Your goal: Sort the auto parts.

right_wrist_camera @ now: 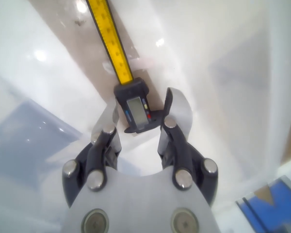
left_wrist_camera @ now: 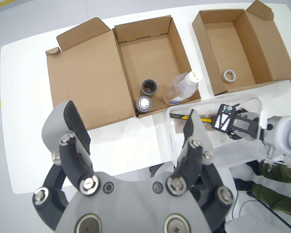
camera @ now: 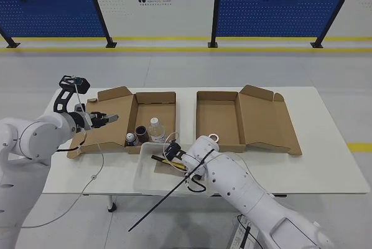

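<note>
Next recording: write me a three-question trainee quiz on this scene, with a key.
1. True or false: the ring lies in the same box as the bottle.
2. How many things lie in the bottle's box?
3. The caliper lies: A) in the ring's box; B) in the tray; C) on the bare table.
Key: 1 false; 2 three: bottle, can, sleeve; 3 B.

Left end effector (left_wrist_camera: 131, 111) gapes wide above table (left_wrist_camera: 26, 98).
</note>
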`<state>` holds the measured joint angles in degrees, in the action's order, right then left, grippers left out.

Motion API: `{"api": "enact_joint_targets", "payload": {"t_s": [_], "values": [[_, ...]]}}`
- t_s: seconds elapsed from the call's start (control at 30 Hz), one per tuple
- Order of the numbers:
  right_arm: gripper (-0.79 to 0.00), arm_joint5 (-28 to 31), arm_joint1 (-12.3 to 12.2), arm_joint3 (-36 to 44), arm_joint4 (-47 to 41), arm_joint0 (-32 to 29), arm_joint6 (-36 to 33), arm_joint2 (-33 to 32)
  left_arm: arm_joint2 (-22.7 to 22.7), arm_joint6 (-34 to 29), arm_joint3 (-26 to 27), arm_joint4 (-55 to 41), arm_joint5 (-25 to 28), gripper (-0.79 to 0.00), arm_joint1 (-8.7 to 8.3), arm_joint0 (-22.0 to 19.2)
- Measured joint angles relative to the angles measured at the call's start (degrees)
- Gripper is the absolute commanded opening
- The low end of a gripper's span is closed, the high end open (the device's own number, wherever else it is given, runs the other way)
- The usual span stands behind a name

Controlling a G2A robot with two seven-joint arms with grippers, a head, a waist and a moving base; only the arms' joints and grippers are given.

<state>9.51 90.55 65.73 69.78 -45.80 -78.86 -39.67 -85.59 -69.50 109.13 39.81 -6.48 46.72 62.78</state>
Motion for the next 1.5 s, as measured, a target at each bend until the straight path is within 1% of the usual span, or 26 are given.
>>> {"api": "enact_joint_targets", "payload": {"t_s": [0.27, 0.37, 0.5, 0.57, 0.67, 0.77, 0.93, 1.07, 1.1, 1.27, 1.33, 1.43, 1.5], "values": [[-0.551, 0.72, 0.69, -2.16, -1.22, 0.97, 0.69, 0.59, 0.00, 0.00, 0.00, 0.00, 0.00, 0.000, 0.00, 0.00], [-0.622, 0.73, 0.80, -2.25, -1.49, 1.10, 0.82, 0.56, 0.00, 0.00, 0.00, 0.00, 0.00, 0.000, 0.00, 0.00], [-0.680, 0.94, 0.83, -1.94, -1.76, 1.10, 0.61, 0.37, 0.00, 0.00, 0.00, 0.00, 0.00, 0.000, 0.00, 0.00], [-0.680, 0.95, 0.81, -1.38, -1.86, 0.99, 0.30, 0.21, 0.00, 0.00, 0.00, 0.00, 0.00, 0.000, 0.00, 0.00], [-0.714, 0.99, 0.73, -0.41, -1.79, 0.75, -0.20, 0.06, 0.00, 0.00, 0.00, 0.00, 0.00, 0.000, 0.00, 0.00], [-0.727, 1.03, 0.66, 0.83, -1.78, 0.34, -0.72, -0.04, 0.00, 0.00, 0.00, 0.00, 0.00, 0.000, 0.00, 0.00], [-0.714, 1.19, 0.50, 2.70, -1.79, -0.48, -1.64, -0.14, 0.00, 0.00, 0.00, 0.00, 0.00, 0.000, 0.00, 0.00], [-0.656, 1.50, 0.46, 3.49, -1.74, -0.90, -2.14, -0.01, 0.00, 0.00, 0.00, 0.00, 0.00, 0.000, 0.00, 0.00], [-0.619, 1.54, 0.45, 3.60, -1.74, -0.94, -2.21, 0.00, 0.00, 0.00, 0.00, 0.00, 0.00, 0.000, 0.00, 0.00], [-0.557, 1.99, 0.37, 3.42, -1.77, -0.58, -2.17, -0.51, 0.00, 0.00, 0.00, 0.00, 0.00, 0.000, 0.00, 0.00], [-0.548, 2.27, 0.36, 2.89, -1.73, -0.28, -2.00, -0.66, 0.00, 0.00, 0.00, 0.00, 0.00, 0.000, 0.00, 0.00], [-0.514, 2.69, 0.41, 1.55, -1.74, 0.12, -1.69, -0.70, 0.00, 0.00, 0.00, 0.00, 0.00, 0.000, 0.00, 0.00], [-0.511, 2.97, 0.51, 0.63, -1.97, 0.32, -1.44, -0.58, 0.00, 0.00, 0.00, 0.00, 0.00, 0.000, 0.00, 0.00]]}}
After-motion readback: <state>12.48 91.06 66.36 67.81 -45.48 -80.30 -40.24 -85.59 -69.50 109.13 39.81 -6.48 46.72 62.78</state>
